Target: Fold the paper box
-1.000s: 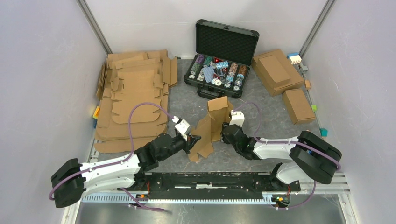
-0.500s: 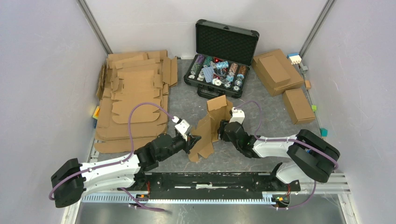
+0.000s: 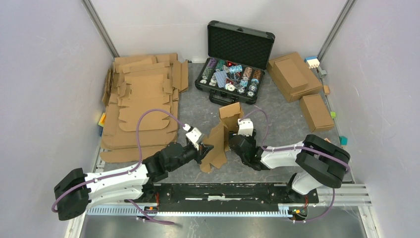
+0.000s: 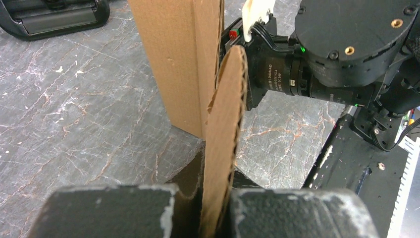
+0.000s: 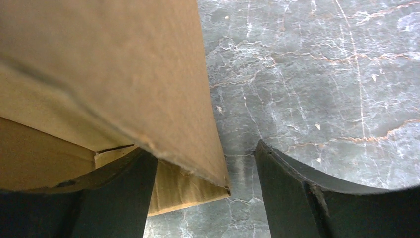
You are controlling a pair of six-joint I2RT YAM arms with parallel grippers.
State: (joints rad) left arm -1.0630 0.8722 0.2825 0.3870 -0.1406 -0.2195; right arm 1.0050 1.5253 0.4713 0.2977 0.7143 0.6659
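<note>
The paper box (image 3: 224,133) is a brown cardboard blank, partly folded and standing upright mid-table. My left gripper (image 3: 205,148) is shut on one of its rounded flaps (image 4: 224,134), which runs edge-on between the jaws of that gripper (image 4: 215,218). My right gripper (image 3: 231,141) is pressed up to the box's right side. In the right wrist view it (image 5: 203,161) stands open, and a lower corner of a cardboard panel (image 5: 109,74) reaches into the gap beside the left finger (image 5: 119,198). The right finger (image 5: 297,198) is clear of the cardboard.
An open black case (image 3: 233,74) of chips sits behind the box. A pile of flat cardboard blanks (image 3: 141,106) covers the left side. Two folded brown boxes (image 3: 293,74) (image 3: 316,112) and small coloured blocks (image 3: 342,141) lie at the right.
My right gripper has turned slightly beside the box, and its jaws have spread wider. The left gripper has kept its hold without moving.
</note>
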